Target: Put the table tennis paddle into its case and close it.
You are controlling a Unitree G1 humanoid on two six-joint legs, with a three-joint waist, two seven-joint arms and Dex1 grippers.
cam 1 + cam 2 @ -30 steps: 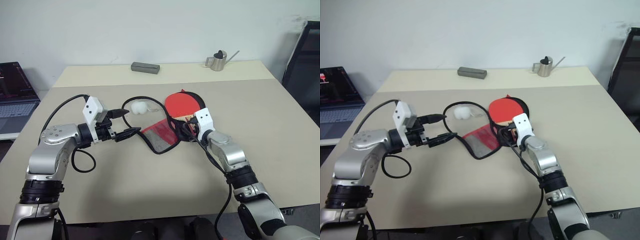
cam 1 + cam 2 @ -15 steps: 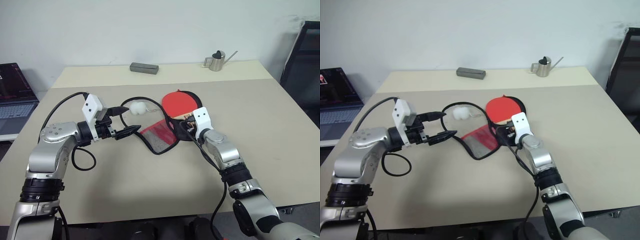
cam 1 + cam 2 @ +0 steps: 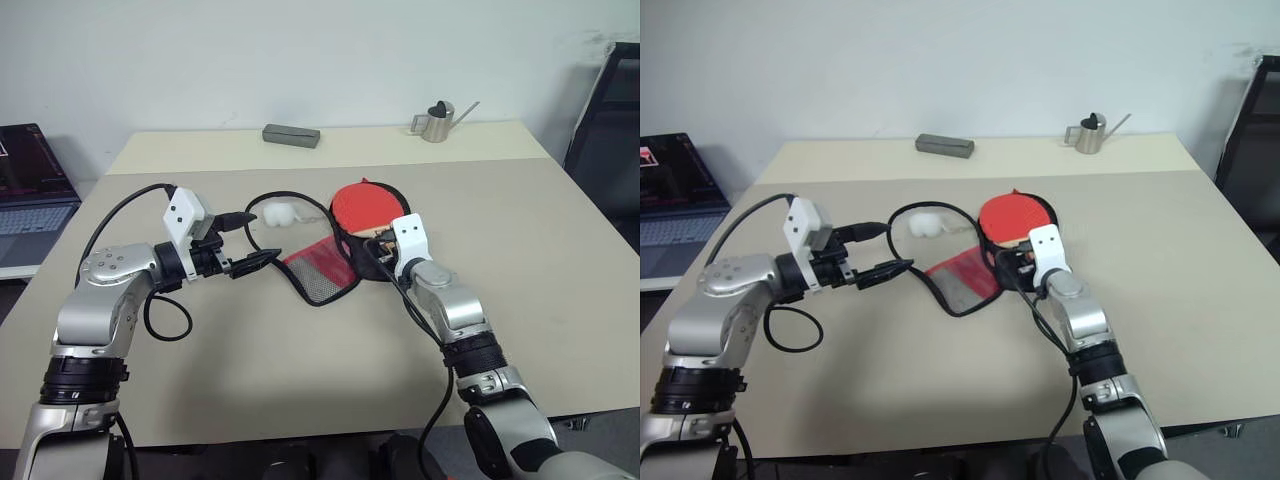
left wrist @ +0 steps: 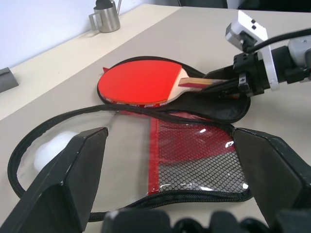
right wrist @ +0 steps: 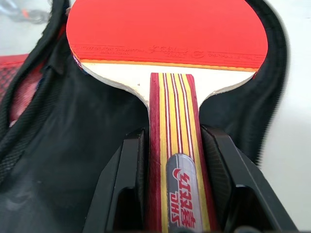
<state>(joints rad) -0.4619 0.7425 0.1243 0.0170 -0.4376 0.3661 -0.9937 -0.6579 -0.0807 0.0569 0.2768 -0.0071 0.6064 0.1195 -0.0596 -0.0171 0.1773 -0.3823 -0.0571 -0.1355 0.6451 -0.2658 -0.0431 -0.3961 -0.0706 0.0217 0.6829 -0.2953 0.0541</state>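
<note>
On the black half of the opened case (image 3: 325, 262), the table tennis paddle (image 3: 362, 207) lies with its red blade pointing away from the robot and its handle running back between the fingers of the right gripper (image 5: 172, 160), which pinch the handle from both sides. The left gripper (image 3: 250, 243) (fingers spread wide) hovers beside the case's red mesh flap, farther from the paddle.

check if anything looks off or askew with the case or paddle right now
Nothing looks damaged or spilled. The case lies unzipped, its red mesh flap folded out flat. The table tennis paddle rests on the black half, its handle clamped by the right hand. The left hand is open beside the flap.
</note>
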